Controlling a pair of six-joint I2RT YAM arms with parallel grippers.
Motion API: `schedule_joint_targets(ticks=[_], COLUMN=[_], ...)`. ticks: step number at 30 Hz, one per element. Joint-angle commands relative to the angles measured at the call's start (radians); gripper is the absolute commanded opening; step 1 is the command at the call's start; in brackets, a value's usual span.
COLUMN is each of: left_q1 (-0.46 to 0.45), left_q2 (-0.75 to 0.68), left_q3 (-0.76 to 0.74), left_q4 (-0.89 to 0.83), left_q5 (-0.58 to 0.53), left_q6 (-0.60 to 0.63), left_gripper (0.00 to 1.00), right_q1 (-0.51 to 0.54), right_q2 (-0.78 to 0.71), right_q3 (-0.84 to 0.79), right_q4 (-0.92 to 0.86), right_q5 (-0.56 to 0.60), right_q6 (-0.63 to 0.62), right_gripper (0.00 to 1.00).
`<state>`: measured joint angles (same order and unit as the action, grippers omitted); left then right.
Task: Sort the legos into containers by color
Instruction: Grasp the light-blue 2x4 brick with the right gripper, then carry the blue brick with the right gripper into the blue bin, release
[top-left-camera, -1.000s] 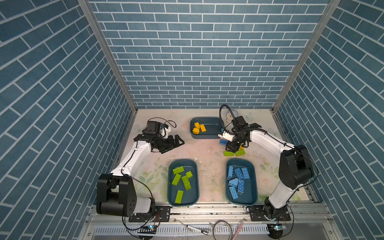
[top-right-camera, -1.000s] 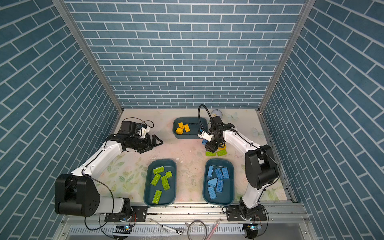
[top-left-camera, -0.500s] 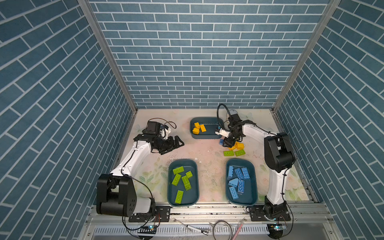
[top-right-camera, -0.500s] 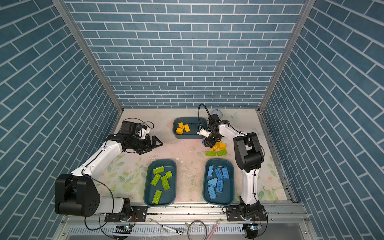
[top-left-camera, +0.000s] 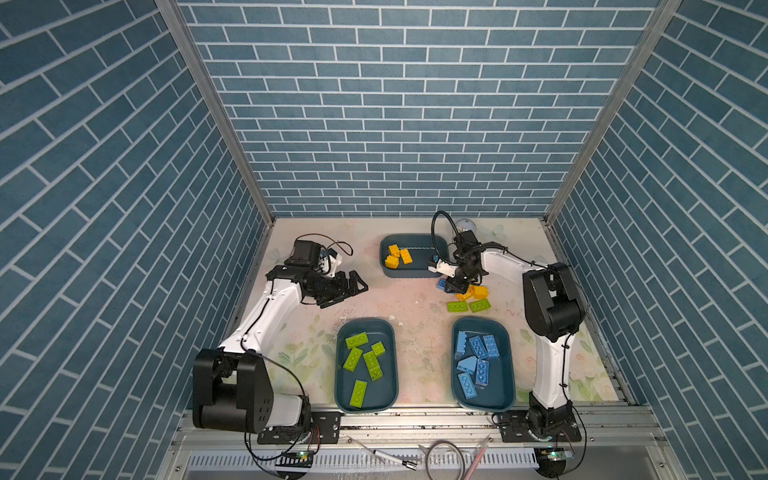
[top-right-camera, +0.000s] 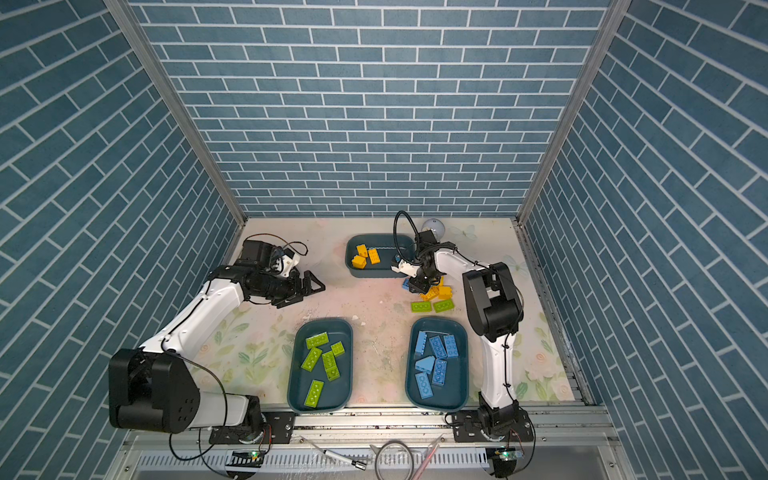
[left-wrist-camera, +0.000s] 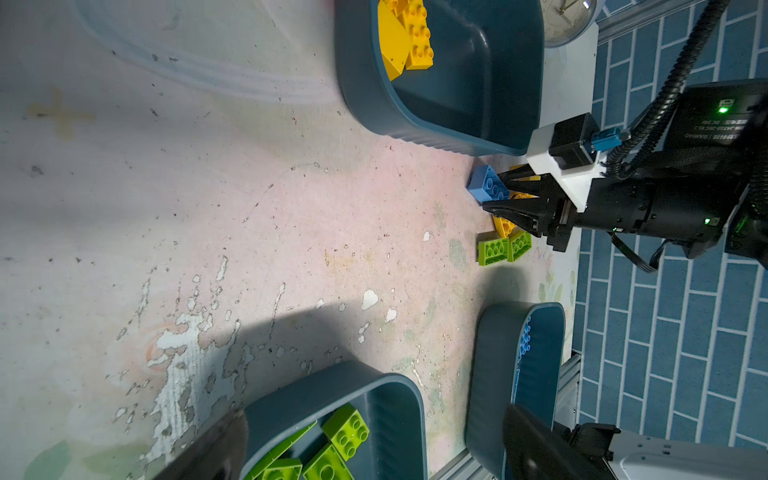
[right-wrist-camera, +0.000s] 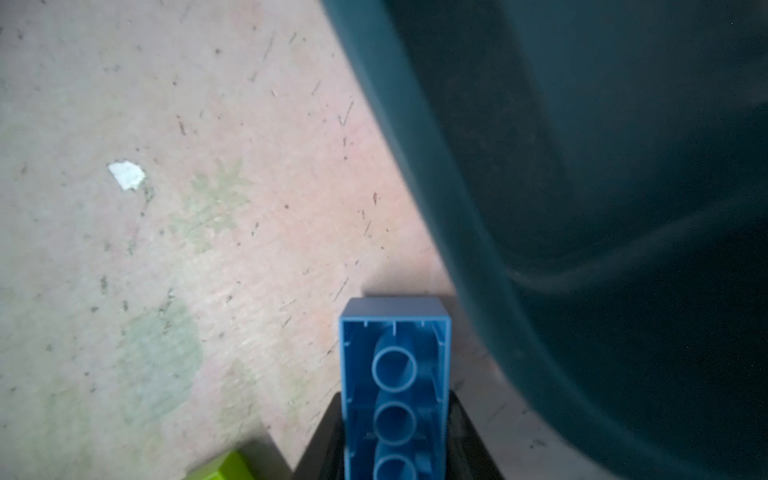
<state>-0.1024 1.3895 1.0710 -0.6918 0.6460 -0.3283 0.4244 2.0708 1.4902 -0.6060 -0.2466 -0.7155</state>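
Our right hand (left-wrist-camera: 492, 192) grips a blue brick (right-wrist-camera: 395, 374) just beside the yellow-brick tub (top-left-camera: 411, 272); our left hand (top-left-camera: 347, 291), well apart, gapes.

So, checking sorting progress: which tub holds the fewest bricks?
The far tub, with only a few yellow bricks; the nearer green-brick tub and blue-brick tub each hold more.

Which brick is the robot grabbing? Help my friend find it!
Find the far tub holding yellow bricks. Beside its near right corner is a small loose pile, where the right gripper is shut on a blue brick. It is the only blue one outside a tub; its neighbours are yellow and green.
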Motion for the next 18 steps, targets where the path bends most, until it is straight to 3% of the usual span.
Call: schedule_joint_targets(ticks=[1, 7, 18], left_q1=[0.004, -0.01, -0.077], left_q2=[0.013, 0.005, -0.004], left_q3=[0.024, 0.021, 0.018], left_q4=[-0.023, -0.004, 0.051], left_q5=[-0.006, 0.002, 0.011], left_q6=[0.02, 0.005, -0.046], left_gripper=[0.97, 0.97, 0.97], right_q1=[0.024, 0.088, 0.233], right_q2=[-0.081, -0.269, -0.676], right_q3=[-0.039, -0.146, -0.409], right_q4=[-0.021, -0.041, -0.234], right_q5=[-0.022, -0.044, 0.002], right_q6=[-0.013, 0.051, 0.134], right_gripper=[0.22, 0.22, 0.22])
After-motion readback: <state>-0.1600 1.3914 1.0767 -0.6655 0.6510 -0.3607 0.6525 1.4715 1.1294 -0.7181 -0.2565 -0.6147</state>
